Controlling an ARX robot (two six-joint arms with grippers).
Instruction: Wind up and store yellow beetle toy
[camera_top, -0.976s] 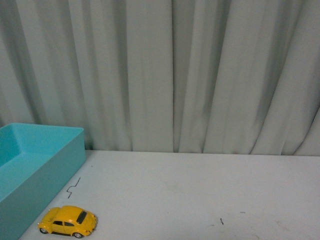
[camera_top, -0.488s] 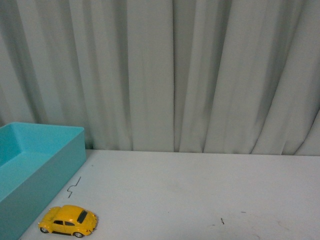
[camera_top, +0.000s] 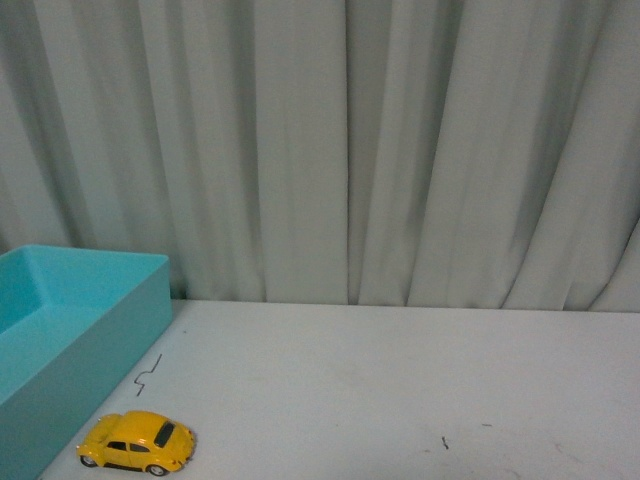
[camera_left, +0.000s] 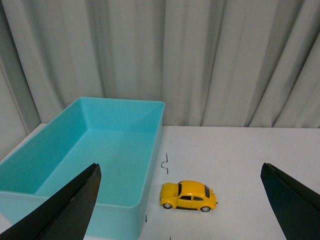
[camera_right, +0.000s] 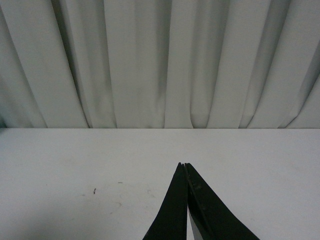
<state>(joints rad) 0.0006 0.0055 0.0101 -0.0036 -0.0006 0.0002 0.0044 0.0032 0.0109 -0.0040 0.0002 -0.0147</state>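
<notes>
The yellow beetle toy (camera_top: 137, 442) stands on its wheels on the white table, close beside the turquoise box. In the left wrist view the yellow beetle toy (camera_left: 189, 195) lies ahead of my left gripper (camera_left: 180, 172), between its two widely spread black fingers (camera_left: 65, 210), with clear space on both sides. The left gripper is open and holds nothing. My right gripper (camera_right: 183, 164) hovers over bare table with its black fingers pressed together, shut on nothing. Neither arm shows in the front view.
An open turquoise box (camera_left: 90, 150) sits on the table's left side, and the turquoise box (camera_top: 70, 330) has the toy by its near right corner. A pale curtain (camera_top: 350, 150) hangs behind the white table (camera_top: 400, 390). Small dark marks (camera_top: 148, 374) dot the surface.
</notes>
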